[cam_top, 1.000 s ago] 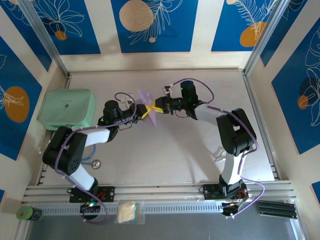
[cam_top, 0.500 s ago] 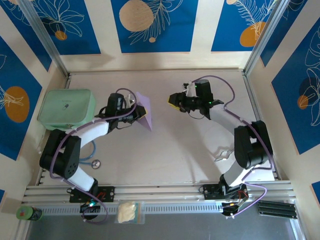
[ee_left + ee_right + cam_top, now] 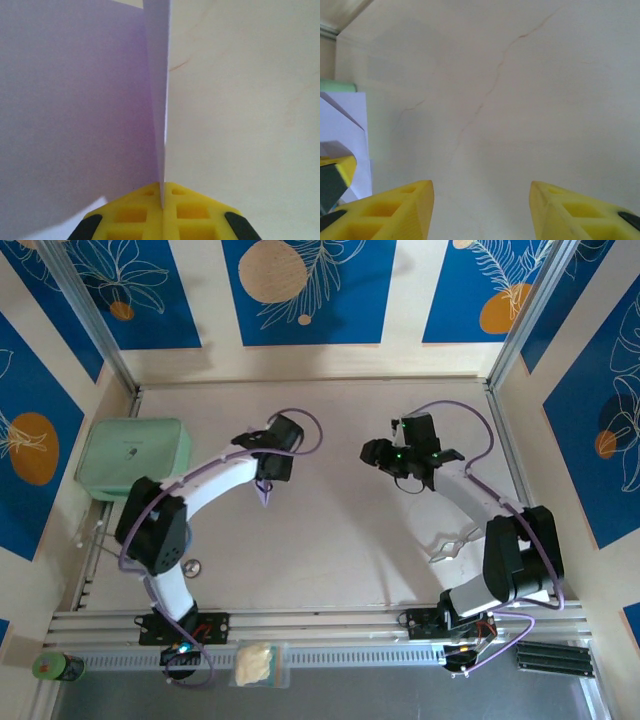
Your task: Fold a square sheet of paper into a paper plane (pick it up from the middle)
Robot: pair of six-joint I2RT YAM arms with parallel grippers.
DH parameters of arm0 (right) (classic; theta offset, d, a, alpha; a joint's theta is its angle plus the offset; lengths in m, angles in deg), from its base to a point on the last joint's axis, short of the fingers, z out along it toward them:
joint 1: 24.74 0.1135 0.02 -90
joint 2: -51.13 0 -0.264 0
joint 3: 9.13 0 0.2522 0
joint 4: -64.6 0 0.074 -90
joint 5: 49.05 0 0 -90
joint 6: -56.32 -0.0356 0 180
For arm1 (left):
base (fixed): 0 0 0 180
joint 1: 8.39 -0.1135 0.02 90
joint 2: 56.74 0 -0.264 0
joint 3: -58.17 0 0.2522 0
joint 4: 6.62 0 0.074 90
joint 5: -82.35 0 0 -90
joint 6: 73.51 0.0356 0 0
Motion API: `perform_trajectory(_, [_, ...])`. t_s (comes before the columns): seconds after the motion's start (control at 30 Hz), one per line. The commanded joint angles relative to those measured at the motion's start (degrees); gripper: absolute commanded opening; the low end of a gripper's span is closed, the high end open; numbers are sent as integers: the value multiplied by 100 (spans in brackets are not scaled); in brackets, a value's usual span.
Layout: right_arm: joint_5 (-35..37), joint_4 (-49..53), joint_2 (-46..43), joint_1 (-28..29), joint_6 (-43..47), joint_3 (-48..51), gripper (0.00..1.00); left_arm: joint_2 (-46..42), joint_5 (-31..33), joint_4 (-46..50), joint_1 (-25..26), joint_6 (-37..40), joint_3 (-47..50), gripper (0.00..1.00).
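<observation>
The left pincer [image 3: 163, 202] pinches the paper plane [image 3: 75, 125] at its crease, while the right pincer [image 3: 480, 207] hangs spread, well apart. Best lower the plane gently onto the surface [image 3: 340, 530], no twisting.

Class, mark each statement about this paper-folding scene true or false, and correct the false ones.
1. The left end effector is shut on the pale lilac folded paper. True.
2. The right end effector grips the paper too. False: it is open and holds nothing.
3. A mint-green rounded box sits at the left side of the pale wooden table. True.
4. The paper lies flat and untouched on the table. False: it is clamped edge-on in the left end effector.
</observation>
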Motion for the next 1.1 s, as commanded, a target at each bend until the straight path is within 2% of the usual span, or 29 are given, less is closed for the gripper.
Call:
perform_trajectory(0.0, [212, 91, -193, -67, 56, 77, 53, 497, 1703, 789, 315, 347, -455, 5])
perform_trajectory(0.1, [223, 91, -194, -124, 30, 116, 53, 1014, 2242, 1102, 489, 406, -747, 4])
perform_trajectory(0.2, [199, 70, -210, -186, -44, 190, 53, 1422, 2514, 1203, 589, 432, -880, 5])
perform_trajectory(0.43, [2, 34, -225, -416, -129, 336, 53, 2053, 2602, 1299, 716, 201, -1073, 13])
perform_trajectory(0.6, [-232, 26, -131, -561, -236, 345, 52, 2433, 2542, 1376, 770, 20, -1236, 13])
perform_trajectory(0.8, [-286, 8, -78, -595, -300, 354, 52, 2498, 2084, 1372, 789, -206, -1266, 19])
perform_trajectory(0.97, [-340, -22, 5, -630, -357, 345, 52, 2244, 1401, 1231, 794, -423, -1215, 27])
perform_trajectory(1.07, [-389, -45, 74, -649, -393, 319, 52, 2010, 771, 1118, 793, -573, -1203, 32])
